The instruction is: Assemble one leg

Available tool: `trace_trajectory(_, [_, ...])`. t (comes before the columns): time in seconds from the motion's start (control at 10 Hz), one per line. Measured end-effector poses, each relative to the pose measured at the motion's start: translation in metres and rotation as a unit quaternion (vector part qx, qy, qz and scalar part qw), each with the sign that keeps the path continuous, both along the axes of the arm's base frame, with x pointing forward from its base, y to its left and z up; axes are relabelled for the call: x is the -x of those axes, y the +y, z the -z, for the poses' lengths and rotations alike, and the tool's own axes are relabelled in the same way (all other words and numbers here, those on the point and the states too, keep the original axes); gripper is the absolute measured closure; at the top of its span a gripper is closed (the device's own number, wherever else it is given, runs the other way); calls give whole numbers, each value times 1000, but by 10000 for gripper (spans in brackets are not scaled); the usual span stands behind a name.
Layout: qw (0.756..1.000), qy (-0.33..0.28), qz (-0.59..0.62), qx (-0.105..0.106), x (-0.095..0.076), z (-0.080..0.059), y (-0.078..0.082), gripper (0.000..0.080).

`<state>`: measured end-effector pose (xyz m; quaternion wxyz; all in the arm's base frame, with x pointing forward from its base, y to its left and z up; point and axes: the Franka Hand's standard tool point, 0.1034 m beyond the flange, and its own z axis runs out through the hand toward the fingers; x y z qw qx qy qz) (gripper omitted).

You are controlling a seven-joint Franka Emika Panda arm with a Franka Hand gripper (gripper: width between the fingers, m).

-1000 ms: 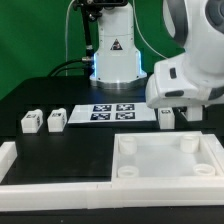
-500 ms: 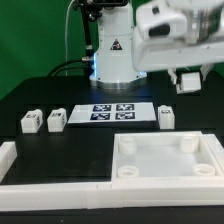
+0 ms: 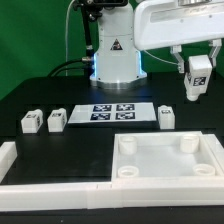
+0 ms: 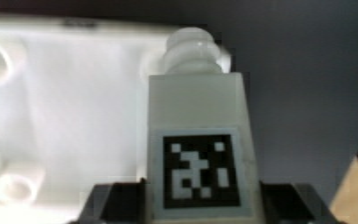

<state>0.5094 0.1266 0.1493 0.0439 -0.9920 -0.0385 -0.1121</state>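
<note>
Gripping leg (image 3: 196,85) by tagged end, peg end downward; gripper (image 3: 197,66) fingers (image 4: 115,204) clamped on it, well above table (image 3: 60,95), exterior view's right; tray (image 3: 165,160) beneath, probably slightly offset; wrist view blurry.

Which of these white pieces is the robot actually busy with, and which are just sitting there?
In the job: the leg clamped in the gripper; the white tray part with corner sockets, probably where it goes.
Lying about: three loose legs; the marker board; the white rail at the exterior view's left.
</note>
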Motion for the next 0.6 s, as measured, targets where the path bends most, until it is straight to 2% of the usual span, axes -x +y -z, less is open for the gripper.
trace_trajectory(0.1, [999,-28,-24,8,-12,2,-16,509])
trace_trajectory(0.2, [998,-64,-12,5,-34,-7,-27,509])
trace_trajectory(0.3, [992,-127,-3,-6,-53,-20,-24,509])
trace_trajectory(0.4, [985,-174,-2,-12,-63,-24,-19,509])
trace_trajectory(0.5, [976,-216,-3,-14,-70,-24,-19,509])
trace_trajectory(0.6, [972,-233,0,-14,-65,-16,-21,509])
